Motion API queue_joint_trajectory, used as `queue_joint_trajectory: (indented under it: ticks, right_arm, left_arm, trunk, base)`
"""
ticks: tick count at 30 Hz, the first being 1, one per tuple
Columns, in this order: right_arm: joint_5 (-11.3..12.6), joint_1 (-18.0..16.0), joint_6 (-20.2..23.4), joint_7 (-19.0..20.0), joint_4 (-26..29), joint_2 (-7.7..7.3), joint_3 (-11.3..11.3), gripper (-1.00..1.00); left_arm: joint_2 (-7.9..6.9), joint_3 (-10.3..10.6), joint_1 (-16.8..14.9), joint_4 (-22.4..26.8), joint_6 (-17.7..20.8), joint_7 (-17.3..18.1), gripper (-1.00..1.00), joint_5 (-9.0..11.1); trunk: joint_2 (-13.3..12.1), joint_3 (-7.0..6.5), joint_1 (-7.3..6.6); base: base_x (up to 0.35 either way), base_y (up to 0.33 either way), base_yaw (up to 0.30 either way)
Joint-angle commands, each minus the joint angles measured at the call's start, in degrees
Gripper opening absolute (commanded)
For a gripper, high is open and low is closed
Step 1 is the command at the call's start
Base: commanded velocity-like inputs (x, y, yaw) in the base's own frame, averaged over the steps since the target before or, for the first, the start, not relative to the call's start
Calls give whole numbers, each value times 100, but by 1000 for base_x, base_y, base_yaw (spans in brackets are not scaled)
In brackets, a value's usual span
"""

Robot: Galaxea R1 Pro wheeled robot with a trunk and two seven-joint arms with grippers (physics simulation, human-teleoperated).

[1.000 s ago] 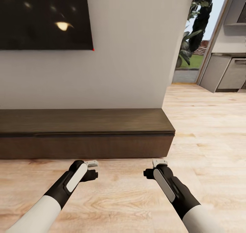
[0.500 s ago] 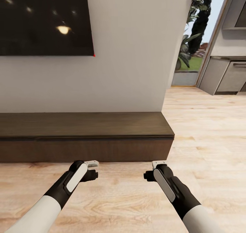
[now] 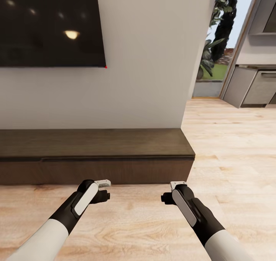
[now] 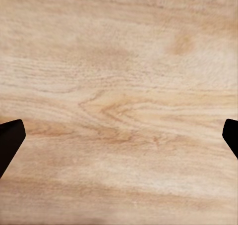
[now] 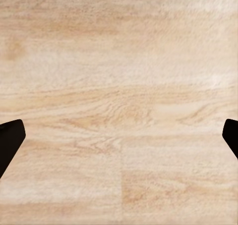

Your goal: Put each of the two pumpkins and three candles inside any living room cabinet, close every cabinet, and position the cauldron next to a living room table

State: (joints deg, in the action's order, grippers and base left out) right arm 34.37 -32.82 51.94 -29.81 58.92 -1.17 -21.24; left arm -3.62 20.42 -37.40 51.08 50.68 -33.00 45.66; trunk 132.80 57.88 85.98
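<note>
The cabinet [image 3: 96, 153], a long low dark brown wooden unit, runs along the wall ahead with its fronts shut. Both arms hang in front of it over the wooden floor. My left gripper [image 3: 104, 191] points down, and the left wrist view has its dark fingertips [image 4: 10, 138] far apart over bare floorboards, so my left gripper [image 4: 119, 140] is open and empty. My right gripper [image 3: 170, 191] matches it, and the right wrist view has my right gripper [image 5: 119, 140] open over the floor. The pumpkins, candles, cauldron and table are out of view.
A black TV screen [image 3: 50, 25] hangs on the white wall [image 3: 145, 61] above the cabinet. Right of the wall's end, the wooden floor [image 3: 230, 146] runs on to a glass door with plants [image 3: 214, 42] and grey kitchen units [image 3: 257, 86].
The whole picture has slid downward, with the TV and cabinet lower in the view, so the camera has moved. The arms and grippers hold the same pose.
</note>
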Motion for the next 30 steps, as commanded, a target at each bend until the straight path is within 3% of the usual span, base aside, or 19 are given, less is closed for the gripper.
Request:
queue_joint_trajectory:
  ticks: [1,30]
  right_arm:
    - [61,-5,8,-60,6,-6,-20,100]
    - [52,-5,58,-53,-30,-6,-22,100]
  left_arm:
    - [-7,24,-4,7,3,-58,100,62]
    - [-6,32,-4,7,3,-58,100,57]
  trunk:
    - [-39,-13,-23]
    - [-1202,-534,-660]
  base:
    - [0,0,0]
    - [0,0,0]
